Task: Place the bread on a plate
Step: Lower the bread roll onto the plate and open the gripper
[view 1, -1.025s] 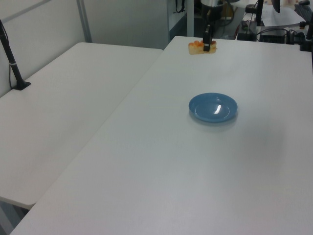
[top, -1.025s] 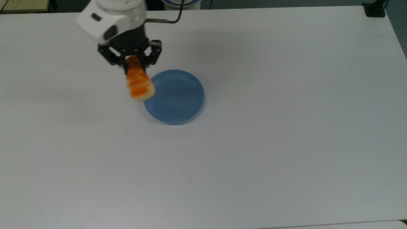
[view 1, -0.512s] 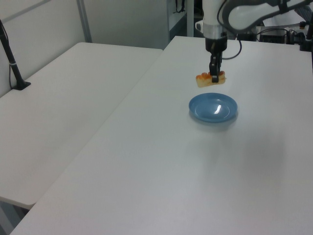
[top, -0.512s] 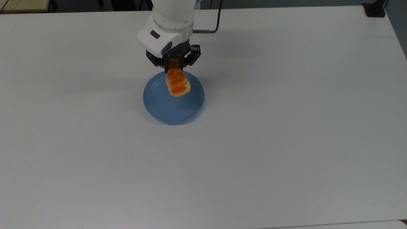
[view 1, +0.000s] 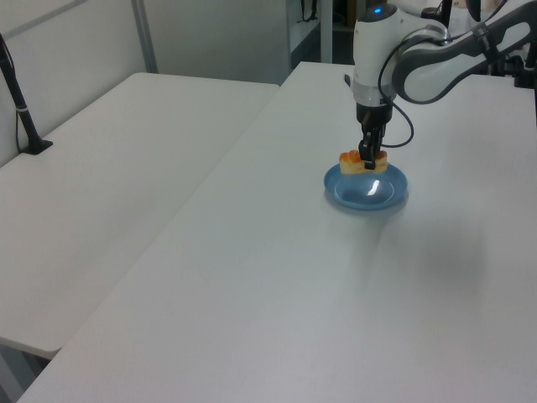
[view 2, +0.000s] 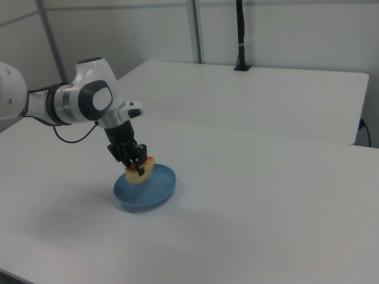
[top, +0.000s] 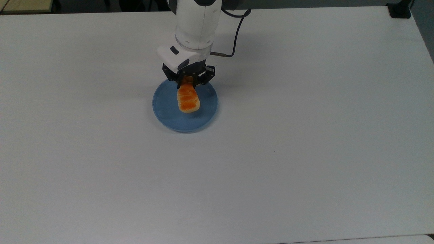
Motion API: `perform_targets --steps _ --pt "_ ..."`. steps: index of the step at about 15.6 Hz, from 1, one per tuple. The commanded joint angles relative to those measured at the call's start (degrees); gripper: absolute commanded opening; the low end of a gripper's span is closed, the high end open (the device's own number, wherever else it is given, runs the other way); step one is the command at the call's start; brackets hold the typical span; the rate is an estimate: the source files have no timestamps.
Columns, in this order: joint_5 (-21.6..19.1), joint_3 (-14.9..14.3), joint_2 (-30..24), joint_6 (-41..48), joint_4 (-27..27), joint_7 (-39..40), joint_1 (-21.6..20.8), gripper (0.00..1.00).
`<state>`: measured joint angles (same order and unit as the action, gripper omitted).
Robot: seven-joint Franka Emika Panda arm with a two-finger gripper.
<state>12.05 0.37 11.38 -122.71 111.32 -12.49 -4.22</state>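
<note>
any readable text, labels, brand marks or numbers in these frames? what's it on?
None can be read.
The bread, the plate and the table are plain.
The arm's white housing above the gripper bears dark patches, no letters that can be made out.

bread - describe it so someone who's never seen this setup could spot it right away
Start at the wide white table and find the round light-blue plate below the white arm. The bread is the small oblong roll over that plate, one end pinched in the black gripper. Its glossy orange-brown segmented top and pale cream sides make it the sole warm-coloured thing among white, blue and black.
</note>
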Motion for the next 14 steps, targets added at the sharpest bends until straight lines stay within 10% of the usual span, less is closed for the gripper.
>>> perform_targets --steps 1,5,9,14 --pt "4.28 -0.46 0.84 -2.62 1.79 -5.17 -0.7 0.41" --pt "7.46 -0.46 2.25 -2.71 1.88 -6.84 -0.88 0.46" --pt "7.55 -0.46 2.07 -1.92 1.62 -7.64 -0.88 0.81" --pt "7.55 -0.46 1.11 -0.08 1.09 -7.99 -0.7 0.94"
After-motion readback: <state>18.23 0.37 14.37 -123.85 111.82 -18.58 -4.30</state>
